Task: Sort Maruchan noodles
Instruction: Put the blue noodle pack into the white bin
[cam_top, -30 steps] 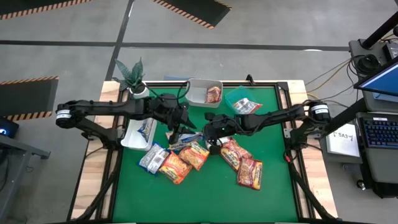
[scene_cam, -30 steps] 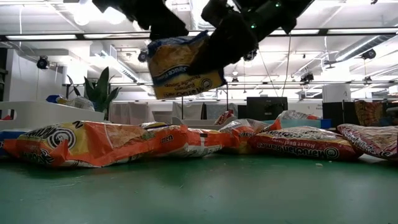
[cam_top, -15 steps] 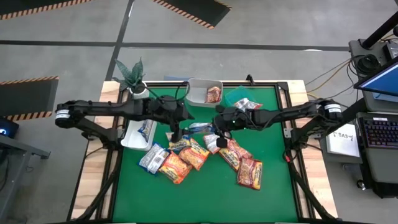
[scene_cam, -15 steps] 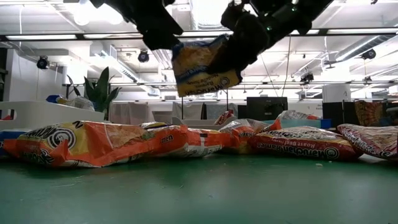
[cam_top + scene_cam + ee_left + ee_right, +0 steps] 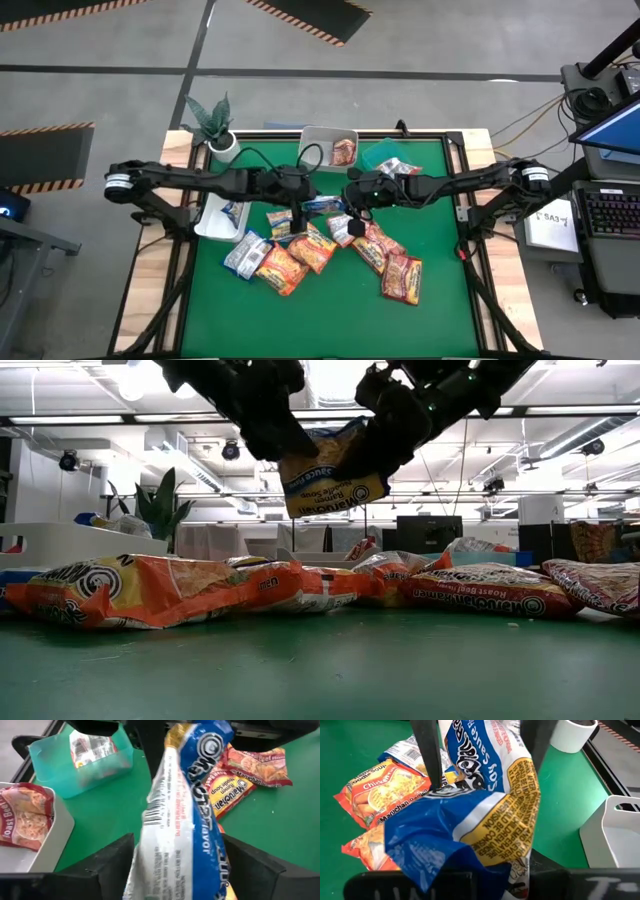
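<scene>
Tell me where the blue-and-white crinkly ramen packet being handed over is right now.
The blue-and-white crinkly ramen packet hangs above the table's middle in the high view, pinched by the right claw, with the open left claw around its other end, above the orange packets.

Bright, even overhead light from ceiling strip lamps (image 5: 590, 412), which glare white in the low view. Soft, faint shadows on the green tabletop (image 5: 330, 300). Wrist views blurred close in; packet print (image 5: 200, 820) probably motion-smeared.

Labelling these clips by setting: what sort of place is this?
Probably an indoor robotics lab or workshop: hazard-striped floor markings on bare concrete, a laptop on a side bench, and ceiling strip lights over rows of monitors behind the table.
</scene>
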You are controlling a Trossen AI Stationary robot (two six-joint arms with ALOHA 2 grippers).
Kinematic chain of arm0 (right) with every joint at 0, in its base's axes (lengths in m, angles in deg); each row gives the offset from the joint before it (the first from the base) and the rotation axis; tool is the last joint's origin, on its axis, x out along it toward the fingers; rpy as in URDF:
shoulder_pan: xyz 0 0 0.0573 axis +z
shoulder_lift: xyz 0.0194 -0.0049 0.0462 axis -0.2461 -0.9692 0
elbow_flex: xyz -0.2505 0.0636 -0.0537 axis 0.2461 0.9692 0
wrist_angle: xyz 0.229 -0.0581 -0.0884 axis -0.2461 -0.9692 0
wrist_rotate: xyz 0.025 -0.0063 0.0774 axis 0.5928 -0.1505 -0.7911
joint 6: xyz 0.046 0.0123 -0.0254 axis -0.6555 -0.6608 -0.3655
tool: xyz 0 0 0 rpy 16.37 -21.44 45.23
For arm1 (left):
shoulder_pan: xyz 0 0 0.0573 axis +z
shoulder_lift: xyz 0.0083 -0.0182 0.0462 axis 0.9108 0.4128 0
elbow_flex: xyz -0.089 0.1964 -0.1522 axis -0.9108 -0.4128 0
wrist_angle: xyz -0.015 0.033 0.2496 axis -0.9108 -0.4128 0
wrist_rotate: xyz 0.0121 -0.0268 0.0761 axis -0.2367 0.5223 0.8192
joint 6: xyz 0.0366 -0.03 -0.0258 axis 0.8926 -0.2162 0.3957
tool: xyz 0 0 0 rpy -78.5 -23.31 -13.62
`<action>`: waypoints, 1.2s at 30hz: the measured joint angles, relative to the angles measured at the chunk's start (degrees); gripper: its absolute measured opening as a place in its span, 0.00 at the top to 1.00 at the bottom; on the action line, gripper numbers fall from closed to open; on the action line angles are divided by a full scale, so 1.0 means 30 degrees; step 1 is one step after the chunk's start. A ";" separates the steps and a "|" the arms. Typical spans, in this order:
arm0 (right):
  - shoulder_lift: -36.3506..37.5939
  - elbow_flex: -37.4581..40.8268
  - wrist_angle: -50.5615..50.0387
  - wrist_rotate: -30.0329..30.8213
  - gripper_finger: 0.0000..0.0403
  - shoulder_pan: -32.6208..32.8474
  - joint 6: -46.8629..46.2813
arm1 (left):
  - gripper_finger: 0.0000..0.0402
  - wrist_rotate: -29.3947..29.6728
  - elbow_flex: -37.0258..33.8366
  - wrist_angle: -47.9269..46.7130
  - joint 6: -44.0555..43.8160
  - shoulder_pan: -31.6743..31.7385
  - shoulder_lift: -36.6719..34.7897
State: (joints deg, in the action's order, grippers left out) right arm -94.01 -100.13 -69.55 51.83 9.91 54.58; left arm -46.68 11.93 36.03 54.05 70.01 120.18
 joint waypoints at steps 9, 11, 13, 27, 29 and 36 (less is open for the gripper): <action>0.0000 0.0000 0.0344 -0.0022 0.89 0.0022 -0.0566 | 0.70 0.0078 0.0000 -0.0140 0.0007 -0.0074 0.0024; 0.0000 0.0000 0.0410 -0.0025 0.86 0.0022 -0.0683 | 0.79 0.0077 0.0000 -0.0304 0.0006 -0.0074 0.0024; 0.0000 0.0000 0.0447 -0.0022 0.81 0.0022 -0.0833 | 0.86 0.0066 0.0000 -0.0331 -0.0058 -0.0074 0.0024; 0.1927 0.0000 -0.1132 0.0029 0.42 0.0022 -0.1895 | 0.91 -0.0051 0.0000 -0.1277 -0.1111 -0.0168 -0.0736; 0.2633 0.0007 -0.1550 0.0027 0.39 0.0022 -0.2333 | 0.93 -0.0044 0.0000 -0.2051 -0.1636 -0.0205 -0.1350; 0.4296 0.0385 -0.1710 0.0031 0.34 0.0022 -0.2629 | 0.92 0.2085 0.1813 -0.8867 -0.6483 -0.0245 -0.4430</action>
State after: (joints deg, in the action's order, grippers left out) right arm -81.12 -98.98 -74.68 51.92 9.97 46.69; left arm -40.43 17.37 9.43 34.60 69.27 106.89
